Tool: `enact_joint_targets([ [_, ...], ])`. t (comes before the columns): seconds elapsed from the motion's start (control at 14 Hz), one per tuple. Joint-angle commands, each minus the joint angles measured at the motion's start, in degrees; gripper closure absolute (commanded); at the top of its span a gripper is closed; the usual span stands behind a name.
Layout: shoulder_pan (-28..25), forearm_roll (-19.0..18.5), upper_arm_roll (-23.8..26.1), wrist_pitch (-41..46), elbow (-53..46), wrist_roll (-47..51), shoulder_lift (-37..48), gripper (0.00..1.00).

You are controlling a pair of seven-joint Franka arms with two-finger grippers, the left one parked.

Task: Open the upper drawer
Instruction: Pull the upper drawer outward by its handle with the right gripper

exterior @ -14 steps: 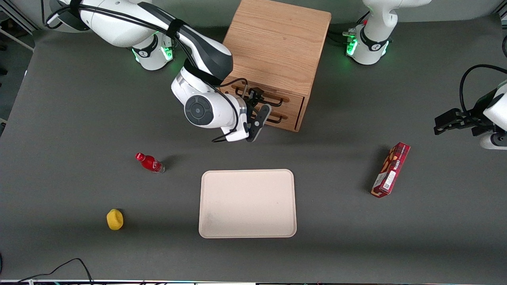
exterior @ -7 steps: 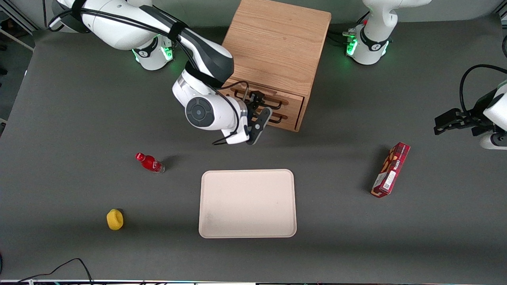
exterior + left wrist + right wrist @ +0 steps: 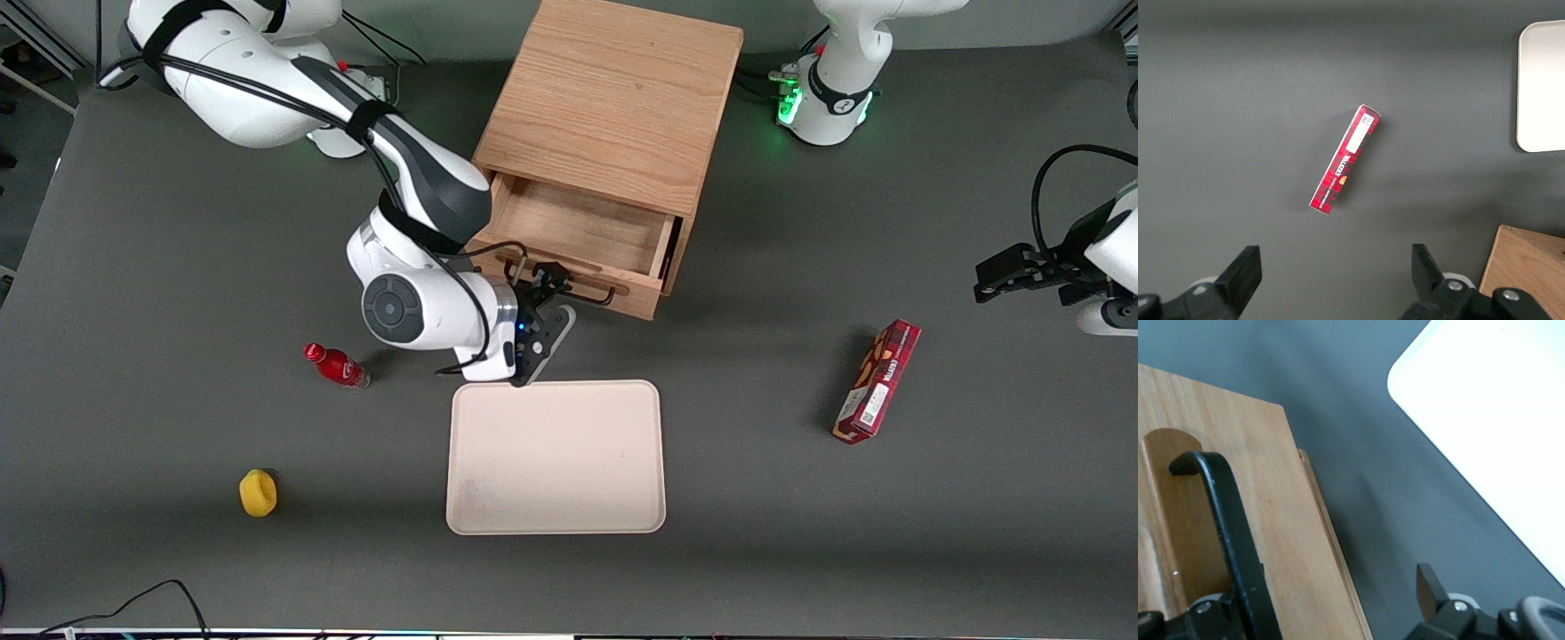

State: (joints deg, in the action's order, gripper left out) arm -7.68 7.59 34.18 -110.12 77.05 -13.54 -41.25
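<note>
— Standing pulled out from the oak cabinet (image 3: 613,107), the upper drawer (image 3: 578,236) showed its bare wooden floor. Where was the gripper (image 3: 544,286)?

— Right at the drawer's front, at the black wire handle (image 3: 569,286), between cabinet and tray (image 3: 556,458). Its fingers were open, not clasping the handle.

— And the rest?

— The tray lay nearer the camera than the cabinet. The red bottle (image 3: 337,365) and yellow lump (image 3: 258,493) lay toward the working arm's end; the red box (image 3: 877,380) toward the parked arm's.
</note>
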Motion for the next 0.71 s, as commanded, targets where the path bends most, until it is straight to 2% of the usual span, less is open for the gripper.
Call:
enact_joint_targets([
  [0.0, -0.58, -1.79, -0.51, 3.32, -5.93, 1.33, -3.03, 0.00],
  [0.64, -0.05, -1.70, -2.80, 3.77, -14.47, 0.97, -7.00, 0.00],
])
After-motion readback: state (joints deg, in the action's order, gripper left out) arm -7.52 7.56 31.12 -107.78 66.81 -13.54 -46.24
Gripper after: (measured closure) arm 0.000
